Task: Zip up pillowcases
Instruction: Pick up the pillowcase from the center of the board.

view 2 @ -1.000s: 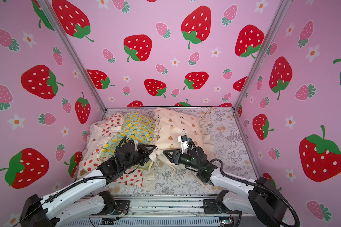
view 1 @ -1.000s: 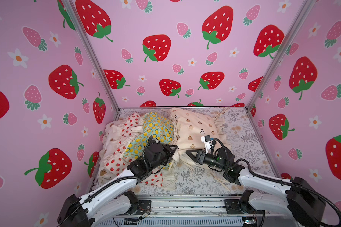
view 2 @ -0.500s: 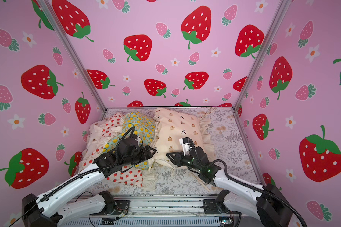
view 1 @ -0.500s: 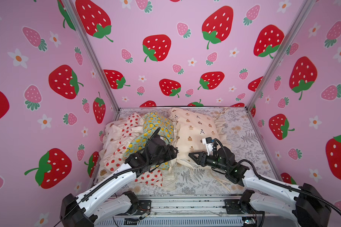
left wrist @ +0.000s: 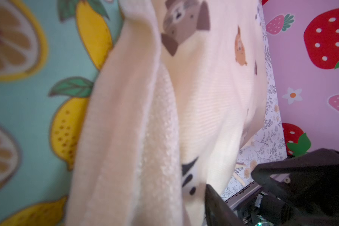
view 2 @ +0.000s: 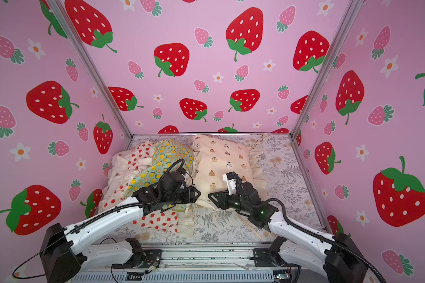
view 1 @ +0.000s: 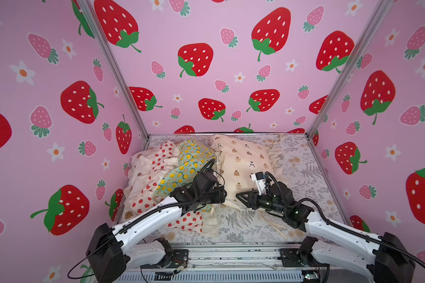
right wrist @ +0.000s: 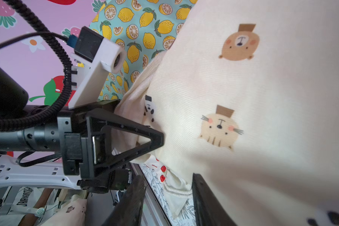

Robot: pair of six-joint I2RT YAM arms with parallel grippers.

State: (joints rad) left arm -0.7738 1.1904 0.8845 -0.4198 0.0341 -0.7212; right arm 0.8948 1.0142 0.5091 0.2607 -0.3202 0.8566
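Several pillowcases lie bunched on the left of the bed. The beige bear pillowcase is in the middle, the teal lemon one leans on its left, and the red strawberry one lies beyond. My left gripper is at the beige pillowcase's near left corner; its cream edge runs between the fingers, and only one finger shows. My right gripper faces it, open, one finger against the beige cloth, a loose cream hem in the gap.
A grey fern-print sheet covers the bed. Pink strawberry walls close in the left, back and right. A metal rail runs along the front edge. Cream cords trail over the sheet by the right arm.
My left gripper has turned, staying by the beige pillowcase's corner, its jaws widening and narrowing again. The right gripper has barely shifted.
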